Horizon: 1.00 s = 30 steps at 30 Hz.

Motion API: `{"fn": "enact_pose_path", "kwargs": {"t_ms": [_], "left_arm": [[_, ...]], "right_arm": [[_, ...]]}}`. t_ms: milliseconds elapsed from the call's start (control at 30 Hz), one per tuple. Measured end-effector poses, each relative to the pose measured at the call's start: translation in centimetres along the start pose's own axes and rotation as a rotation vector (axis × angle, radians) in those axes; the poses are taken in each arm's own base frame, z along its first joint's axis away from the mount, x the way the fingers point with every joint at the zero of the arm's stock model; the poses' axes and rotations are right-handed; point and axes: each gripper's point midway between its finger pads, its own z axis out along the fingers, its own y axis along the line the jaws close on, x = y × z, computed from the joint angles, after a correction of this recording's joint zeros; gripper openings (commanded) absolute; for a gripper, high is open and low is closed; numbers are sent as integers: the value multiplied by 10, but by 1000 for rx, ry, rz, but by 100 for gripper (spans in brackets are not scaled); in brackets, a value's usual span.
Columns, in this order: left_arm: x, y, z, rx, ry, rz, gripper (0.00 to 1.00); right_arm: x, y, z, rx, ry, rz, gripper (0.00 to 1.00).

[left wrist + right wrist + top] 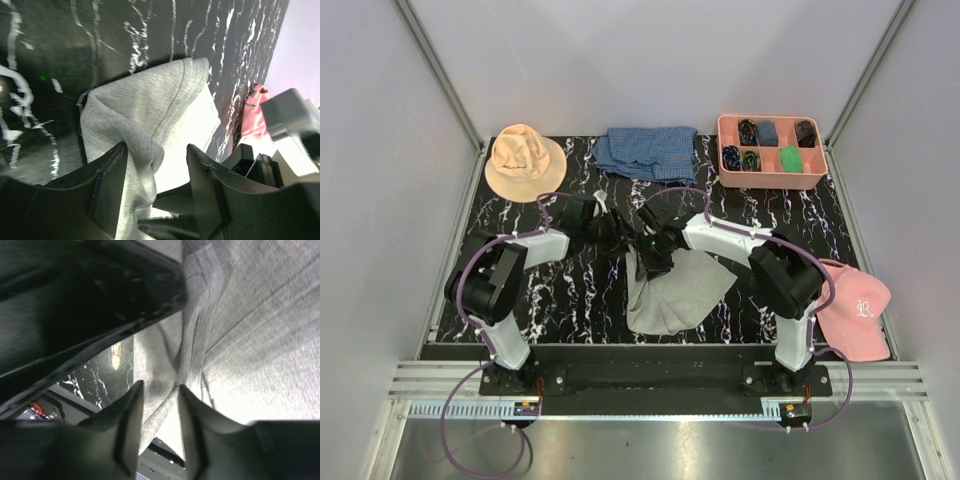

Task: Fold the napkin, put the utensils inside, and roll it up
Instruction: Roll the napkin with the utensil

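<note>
At lower centre, the napkin (675,295) lies rumpled on the desk (570,290).
Just above it, the left gripper (157,150) and right gripper (160,387) each stand parted around a raised fold; they should pinch one edge cleanly and draw it taut before folding.

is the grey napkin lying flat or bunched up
Bunched: the napkin stands up in creased folds, with cloth inside the left claw and right claw.
</note>
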Motion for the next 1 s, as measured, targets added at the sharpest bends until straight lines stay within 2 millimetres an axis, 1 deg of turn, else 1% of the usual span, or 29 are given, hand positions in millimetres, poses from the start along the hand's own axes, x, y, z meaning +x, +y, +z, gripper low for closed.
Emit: {"fn": "enact_pose_path", "kwargs": {"t_ms": [100,133,233,400,500,567,633,667,800,867,1000], "left_arm": [[5,-5,3,13,8,1,54],[6,-7,4,17,10,0,54],[10,-9,7,22,17,-4,54],[16,-10,12,25,32,-7,54],[19,-8,16,21,40,-13,54],[21,-6,18,16,46,-17,54],[22,-5,19,13,49,-18,54],[22,-4,19,12,48,-19,54],[21,-5,19,13,48,-18,54],[22,-5,19,14,48,-17,54],[22,-5,20,13,49,-16,54]], "right_arm": [[0,2,-8,-8,-14,2,60],[0,4,-11,-12,-19,3,65],[-1,7,-19,-25,-36,6,68],[6,7,-30,-36,-43,15,69],[11,8,-36,-45,-44,26,68],[15,13,-41,-55,-48,25,65],[21,22,-44,-68,-46,13,61],[24,26,-44,-74,-43,10,54],[48,41,-39,-86,0,-15,42],[58,42,-35,-84,24,-13,37],[78,28,-26,-52,74,15,29]]}}
